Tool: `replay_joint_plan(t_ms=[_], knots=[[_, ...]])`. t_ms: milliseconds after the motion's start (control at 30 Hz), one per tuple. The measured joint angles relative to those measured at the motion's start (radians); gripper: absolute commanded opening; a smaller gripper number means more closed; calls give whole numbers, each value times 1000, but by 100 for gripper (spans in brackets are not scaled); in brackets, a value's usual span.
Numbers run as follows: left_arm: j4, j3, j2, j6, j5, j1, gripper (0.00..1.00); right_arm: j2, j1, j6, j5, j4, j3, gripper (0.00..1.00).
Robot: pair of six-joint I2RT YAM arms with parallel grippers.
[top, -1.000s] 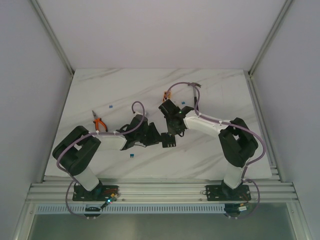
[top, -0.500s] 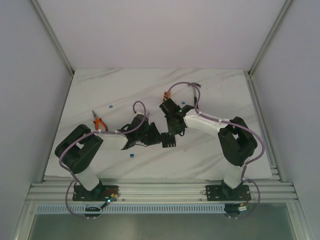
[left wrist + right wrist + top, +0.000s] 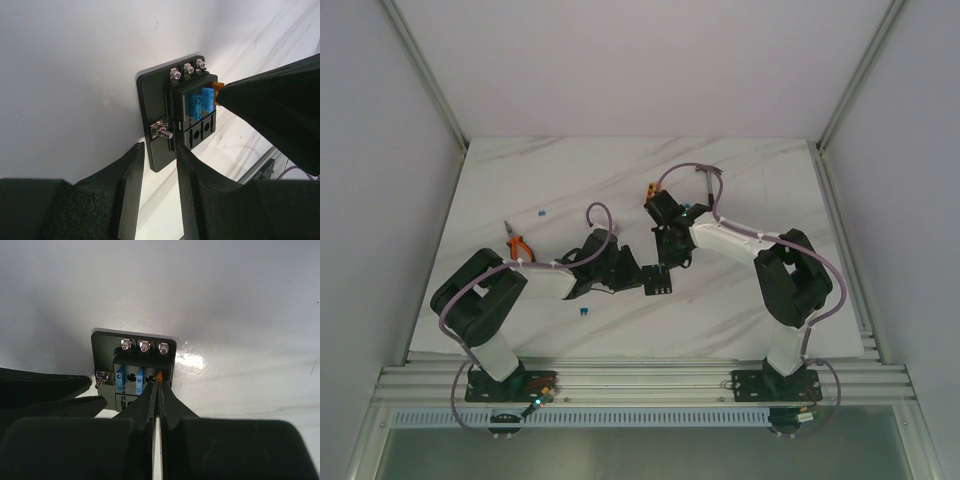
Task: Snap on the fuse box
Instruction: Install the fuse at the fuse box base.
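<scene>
Left gripper (image 3: 159, 148) sits with fingers narrowly parted, the fuse box (image 3: 200, 131) just ahead of their tips — gripping or not, I cannot tell. Right gripper (image 3: 158, 385) pinches an orange fuse (image 3: 159, 376) at its tips, against the box's top face beside blue fuses (image 3: 120, 378).

Right hand (image 3: 158, 385) edged rightward over fuse box (image 3: 131, 390).

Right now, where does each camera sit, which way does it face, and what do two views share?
Top: above and behind the left arm and right arm, looking down on the table; both show.
Left wrist: on the left arm, looking along the left hand at the fuse box.
Right wrist: on the right arm, looking along the right hand, shut on an orange fuse.
Both wrist views share the fuse box and the other hand.
</scene>
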Motion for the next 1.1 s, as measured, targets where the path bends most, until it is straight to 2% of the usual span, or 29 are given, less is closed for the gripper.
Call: replay_joint_plan(t_ms=[400,567,767,967,1100], knots=[[5,0,3,0,2,-2,42,24,4,-21,-1,-35,35,0],[7,0,1,0,2,-4,43,-19,14,-34,13,5,0,11],[1,0,-5,0,1,-8,44,-56,26,-43,14,15,-15,16],[-8,0,-10,0,-2,-11,45,-135,31,-42,20,19,-16,16],[-8,0,-10,0,-2,-11,45,-134,31,-35,29,21,-23,15]])
